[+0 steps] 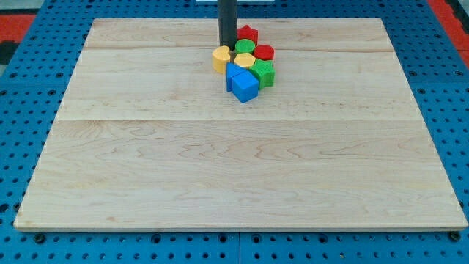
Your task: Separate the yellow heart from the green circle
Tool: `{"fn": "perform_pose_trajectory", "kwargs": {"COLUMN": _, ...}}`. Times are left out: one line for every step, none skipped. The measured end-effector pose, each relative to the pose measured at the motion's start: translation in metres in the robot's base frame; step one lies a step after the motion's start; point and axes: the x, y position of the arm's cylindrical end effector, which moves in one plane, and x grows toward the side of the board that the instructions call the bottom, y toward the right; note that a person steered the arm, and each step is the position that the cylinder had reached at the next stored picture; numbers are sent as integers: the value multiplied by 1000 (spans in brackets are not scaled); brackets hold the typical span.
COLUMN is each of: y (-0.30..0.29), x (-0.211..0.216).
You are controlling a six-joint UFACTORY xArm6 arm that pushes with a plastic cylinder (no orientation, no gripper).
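A tight cluster of blocks sits near the view's top centre of the wooden board (234, 169). The green circle (244, 47) lies in the cluster's upper part. A yellow hexagon (245, 60) touches it just below. My tip (228, 45) stands at the cluster's upper left, right beside the green circle and just above the yellow heart (221, 58) on the cluster's left. The rod rises out of the view's top.
A red star (249, 34) sits at the cluster's top. A red circle (264, 53) is on the right, a green block (264, 72) below it. Two blue blocks (236, 73) (246, 87) form the cluster's bottom. A blue pegboard (22, 110) surrounds the board.
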Motion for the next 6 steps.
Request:
{"fn": "perform_pose_trajectory", "kwargs": {"y": -2, "x": 3}}
{"fn": "perform_pose_trajectory", "kwargs": {"y": -2, "x": 6}}
{"fn": "perform_pose_trajectory", "kwargs": {"y": -2, "x": 8}}
{"fn": "perform_pose_trajectory", "kwargs": {"y": -4, "x": -5}}
{"fn": "perform_pose_trajectory", "kwargs": {"y": -24, "x": -6}}
{"fn": "perform_pose_trajectory", "kwargs": {"y": -48, "x": -13}}
